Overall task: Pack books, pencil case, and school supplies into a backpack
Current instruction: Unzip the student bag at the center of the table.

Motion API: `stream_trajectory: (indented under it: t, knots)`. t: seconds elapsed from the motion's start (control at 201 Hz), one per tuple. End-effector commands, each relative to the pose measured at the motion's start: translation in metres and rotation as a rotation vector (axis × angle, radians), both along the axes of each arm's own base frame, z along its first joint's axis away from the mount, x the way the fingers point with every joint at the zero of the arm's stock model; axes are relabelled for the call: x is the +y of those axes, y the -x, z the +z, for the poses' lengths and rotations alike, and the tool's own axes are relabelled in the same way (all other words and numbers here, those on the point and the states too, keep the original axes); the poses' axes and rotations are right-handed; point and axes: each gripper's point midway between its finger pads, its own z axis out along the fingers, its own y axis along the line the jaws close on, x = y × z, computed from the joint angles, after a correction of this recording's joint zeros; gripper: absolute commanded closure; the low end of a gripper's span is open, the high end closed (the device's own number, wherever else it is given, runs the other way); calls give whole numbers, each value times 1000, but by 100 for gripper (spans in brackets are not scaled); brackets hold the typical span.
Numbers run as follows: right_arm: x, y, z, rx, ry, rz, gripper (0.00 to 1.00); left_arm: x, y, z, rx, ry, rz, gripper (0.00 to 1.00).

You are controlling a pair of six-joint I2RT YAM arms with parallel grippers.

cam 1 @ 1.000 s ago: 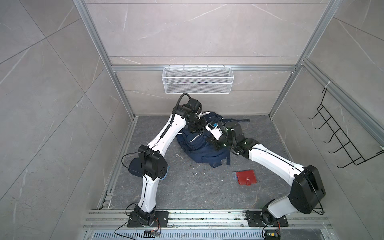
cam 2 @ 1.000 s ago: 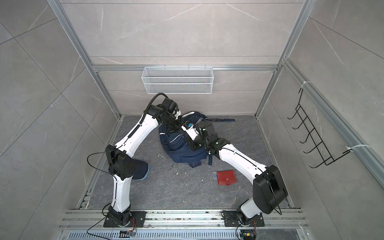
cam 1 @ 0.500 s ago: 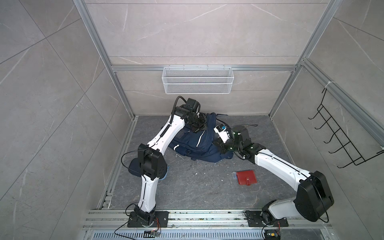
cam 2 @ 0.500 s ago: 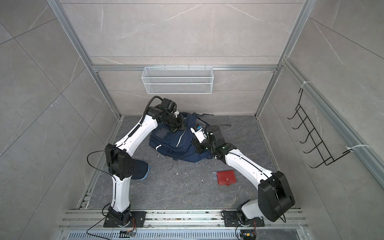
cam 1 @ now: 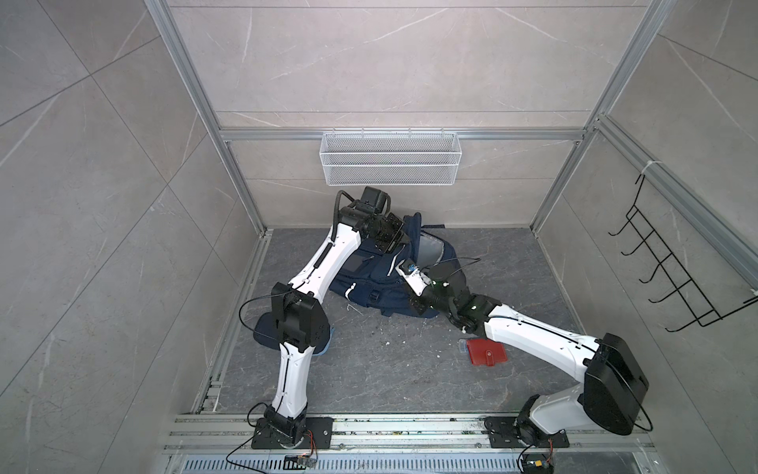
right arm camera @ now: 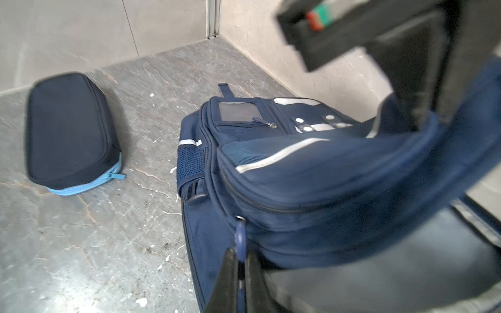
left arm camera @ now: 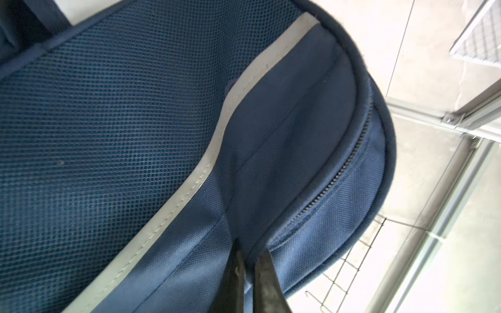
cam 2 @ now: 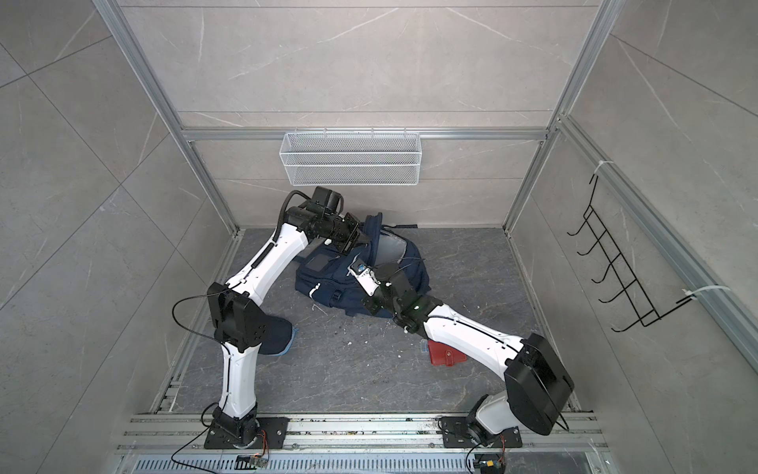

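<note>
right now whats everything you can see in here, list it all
backpack: one, navy, floor near the back wall
pencil case: one, navy with light-blue zip edge, floor, apart from the backpack
red case: one, red, floor, apart from the backpack
clear plastic piece: one, bluish, at the red case's edge
wire basket: one, white, back wall
hook rack: one, black, side wall
left pincer: one, dark, shut on backpack fabric
right pincer: one, dark, shut on the backpack's zip pull

Navy backpack (right arm camera: 311, 195), white-striped; navy pencil case (right arm camera: 70, 130), light-blue edged; red wallet case (cam 1: 488, 353)
</note>
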Motion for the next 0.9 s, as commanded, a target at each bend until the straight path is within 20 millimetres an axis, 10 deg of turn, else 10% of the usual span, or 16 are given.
stream_trajectory:
  t: [0.0,0.279,0.891]
  knots:
    - [42,38,-1,23,11,154,100,5,-51,123,-358,237,147,100]
    - [82,66,-8,90,-96,270,100,-8,-58,129,-357,328,187,100]
    - [137,45,-55,87,-102,352,98,-55,-39,157,-362,428,170,100]
